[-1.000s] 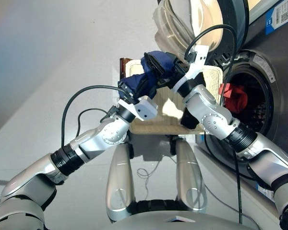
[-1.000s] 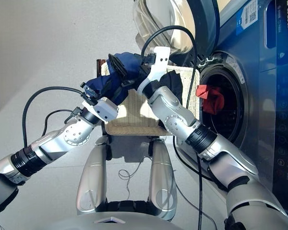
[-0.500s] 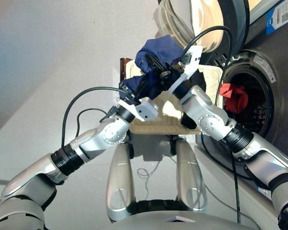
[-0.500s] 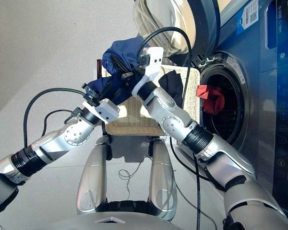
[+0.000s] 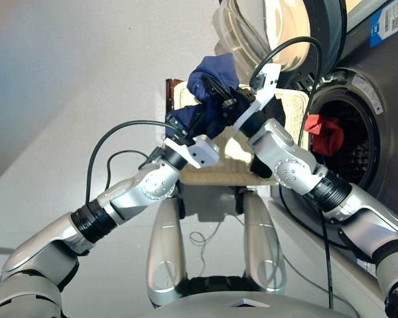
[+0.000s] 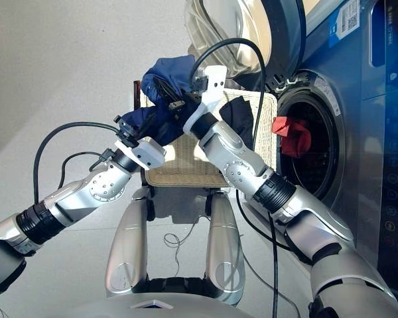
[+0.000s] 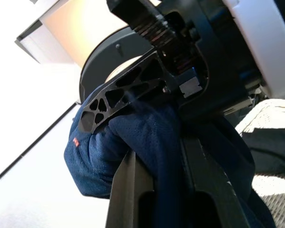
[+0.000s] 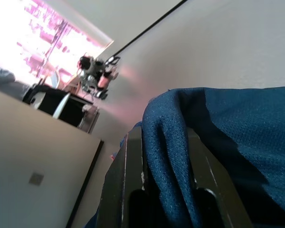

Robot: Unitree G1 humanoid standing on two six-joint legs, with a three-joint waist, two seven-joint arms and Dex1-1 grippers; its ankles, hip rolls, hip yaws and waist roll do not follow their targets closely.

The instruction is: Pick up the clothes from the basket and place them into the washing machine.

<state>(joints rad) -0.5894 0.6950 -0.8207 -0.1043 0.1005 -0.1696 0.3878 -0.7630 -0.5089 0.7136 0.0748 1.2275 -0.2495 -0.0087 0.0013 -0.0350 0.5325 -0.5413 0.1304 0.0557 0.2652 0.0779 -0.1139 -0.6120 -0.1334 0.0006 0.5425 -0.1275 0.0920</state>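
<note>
Both grippers clamped one navy blue garment (image 5: 212, 73), raised above the cream wicker basket (image 5: 295, 106), likely mid-handover so the arm nearer the drum could carry it in. The left gripper (image 5: 186, 126) pinched its lower fold; the right gripper (image 5: 215, 93) gripped the upper bunch. Three garments showed: the navy one aloft, a black one (image 6: 237, 114) lying in the basket, a coral-red one (image 5: 323, 132) hanging inside the washing machine (image 5: 371, 99) mouth, door open.
</note>
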